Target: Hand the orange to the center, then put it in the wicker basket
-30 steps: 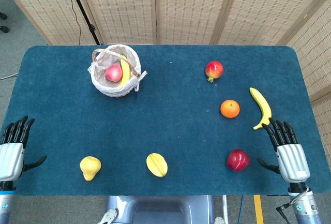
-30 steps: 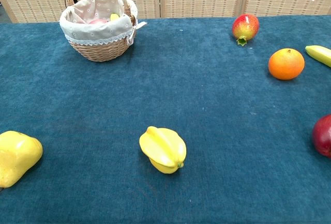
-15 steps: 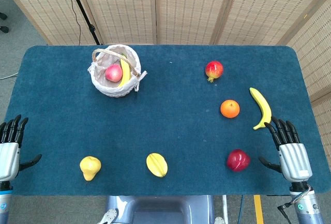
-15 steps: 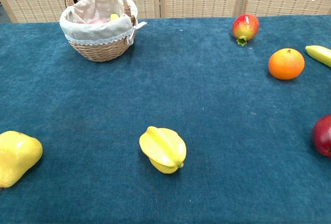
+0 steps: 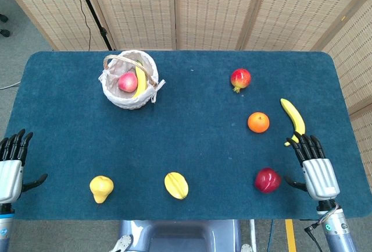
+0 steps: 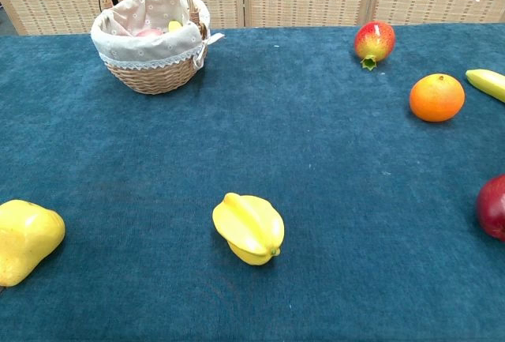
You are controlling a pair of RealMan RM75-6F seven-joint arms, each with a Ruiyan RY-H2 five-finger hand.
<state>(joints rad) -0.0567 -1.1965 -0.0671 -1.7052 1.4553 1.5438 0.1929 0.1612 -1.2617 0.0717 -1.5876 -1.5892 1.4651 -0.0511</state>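
Right hand empty, fingers spread, at near right edge of surface, fingertips over banana tip, thumb toward red apple. Left hand likewise empty, spread, at near left edge. Orange on surface, right side, left of banana, well apart from basket far left.

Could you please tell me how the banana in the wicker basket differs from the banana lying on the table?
The banana in the basket sits inside the wicker basket, beside a pink-red fruit, partly hidden by the rim; the banana on the table lies flat and mostly visible on the blue cloth. The first is far from both hands; the second has its lower tip beside the right hand. Both are yellow and curved.
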